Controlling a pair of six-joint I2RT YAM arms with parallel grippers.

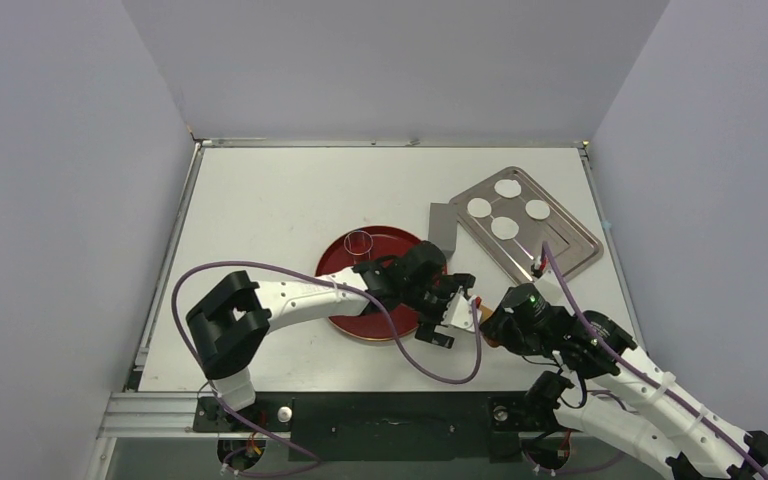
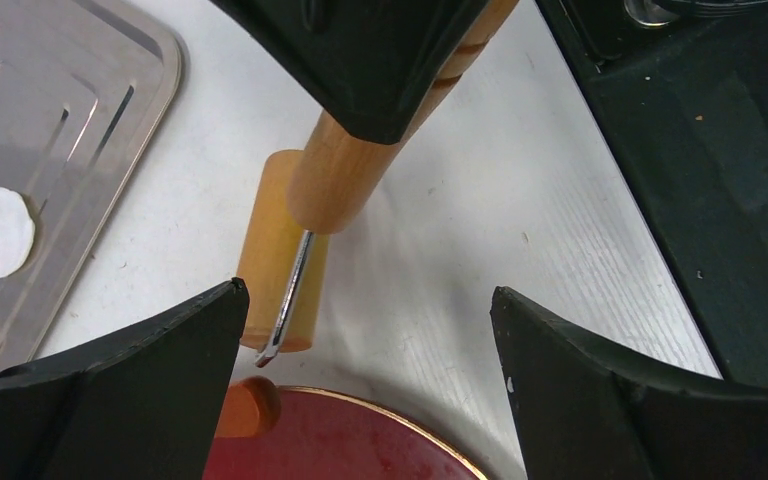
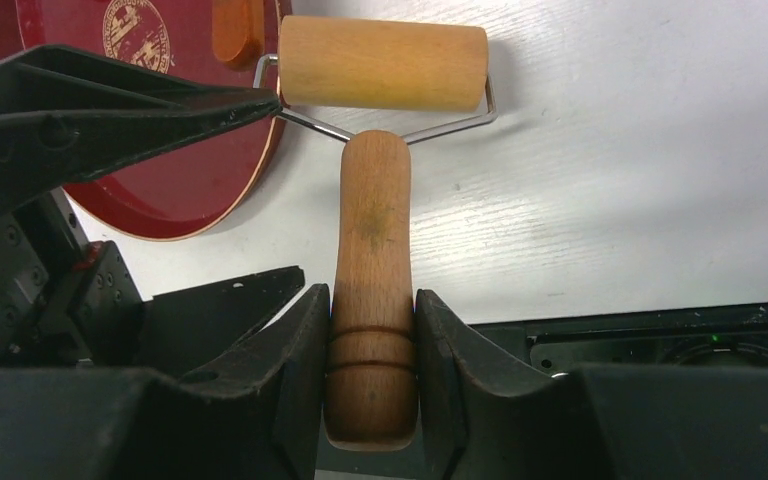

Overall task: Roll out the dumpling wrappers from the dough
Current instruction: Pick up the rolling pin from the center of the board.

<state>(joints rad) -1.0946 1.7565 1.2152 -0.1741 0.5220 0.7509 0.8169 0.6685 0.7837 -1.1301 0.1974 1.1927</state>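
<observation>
Several round white dumpling wrappers (image 1: 507,187) lie on a metal tray (image 1: 570,245) at the back right; two also show in the left wrist view (image 2: 0,232). My right gripper (image 3: 372,340) is shut on the wooden handle (image 3: 370,260) of a rolling pin whose roller (image 3: 382,62) rests on the table just beside the red plate (image 3: 160,150). My left gripper (image 2: 370,300) is open and empty, over the plate's right edge (image 2: 360,440), facing the roller (image 2: 275,250). No dough shows; the left arm hides much of the plate (image 1: 345,255).
A clear round cutter (image 1: 359,241) stands on the plate's far side. A grey card (image 1: 443,225) lies between plate and tray. A small orange-brown piece (image 3: 238,30) sits at the plate's rim. The two grippers (image 1: 457,312) (image 1: 492,322) are close together.
</observation>
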